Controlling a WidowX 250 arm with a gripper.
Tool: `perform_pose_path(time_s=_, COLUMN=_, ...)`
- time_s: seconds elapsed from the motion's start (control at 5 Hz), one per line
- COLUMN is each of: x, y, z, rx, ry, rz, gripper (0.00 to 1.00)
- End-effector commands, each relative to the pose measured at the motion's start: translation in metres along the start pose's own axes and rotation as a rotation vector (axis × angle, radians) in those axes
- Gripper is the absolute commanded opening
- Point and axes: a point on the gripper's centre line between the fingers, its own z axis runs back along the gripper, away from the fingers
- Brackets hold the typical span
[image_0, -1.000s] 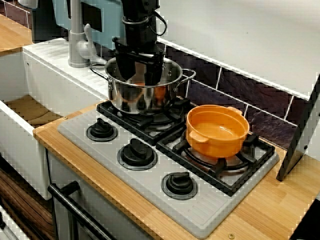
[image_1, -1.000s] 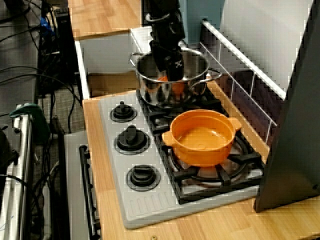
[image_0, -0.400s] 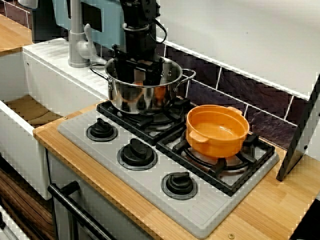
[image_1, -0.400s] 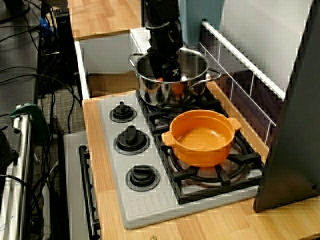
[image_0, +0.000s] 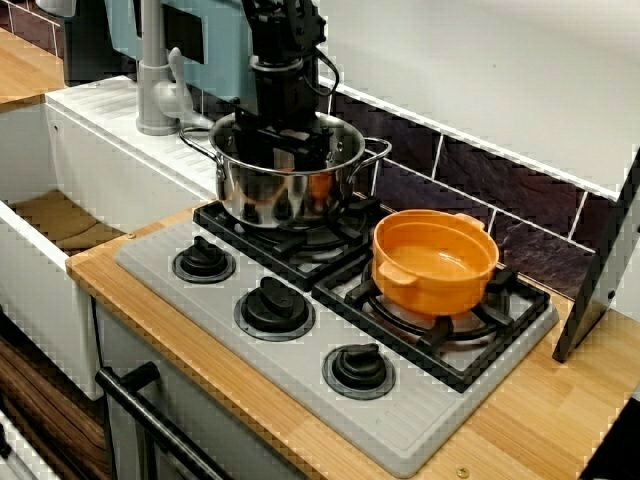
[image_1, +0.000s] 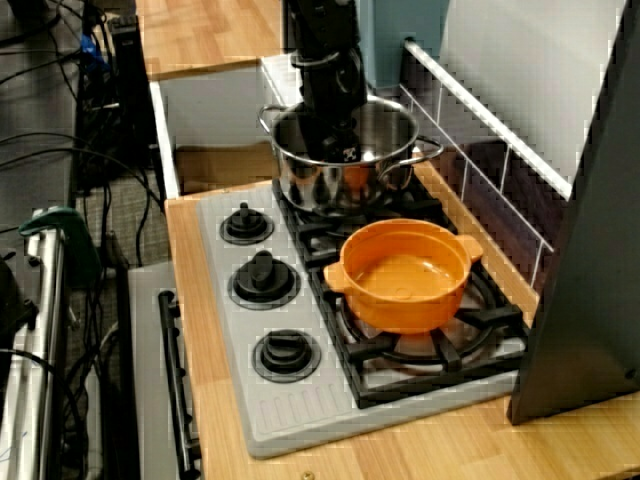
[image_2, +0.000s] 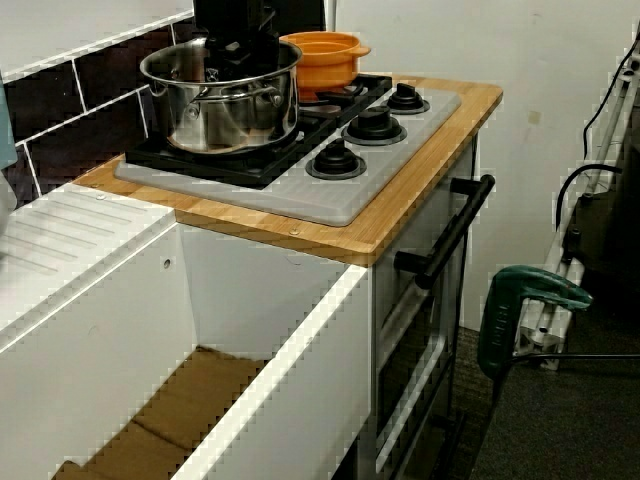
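A shiny steel pot (image_0: 285, 190) with two handles stands on the back left burner. My black gripper (image_0: 290, 158) reaches straight down into it, and the rim hides the fingertips. The view from the stove's end shows the gripper (image_1: 336, 150) low inside the steel pot (image_1: 345, 165). From the sink side the pot (image_2: 225, 100) again covers the gripper (image_2: 236, 52). What lies at the pot's bottom is hidden. An orange pot (image_0: 434, 260) sits open on the burner to the right, apart from the arm.
Three black knobs (image_0: 272, 305) line the front of the grey stove top (image_0: 180, 285). A grey tap (image_0: 152, 70) and a white sink (image_2: 150, 330) lie left of the stove. A dark tiled wall (image_0: 470, 170) runs behind. A dark slanted panel (image_1: 590, 300) stands at the right.
The gripper has gone down deeper into the steel pot; its spread fingers, seen above the rim a second ago, are now below it. Both pots stay put.
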Motion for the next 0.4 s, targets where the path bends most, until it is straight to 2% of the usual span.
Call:
perform_pose_path(time_s=0.0, x=0.005, y=0.0099, z=-0.0045, rx=0.043, ry=-0.071, rz=-0.032, gripper=1.0)
perform_pose_path(time_s=0.2, x=0.01, y=0.0158, z=-0.0119, rx=0.036, ry=-0.047, rz=-0.017, gripper=0.0)
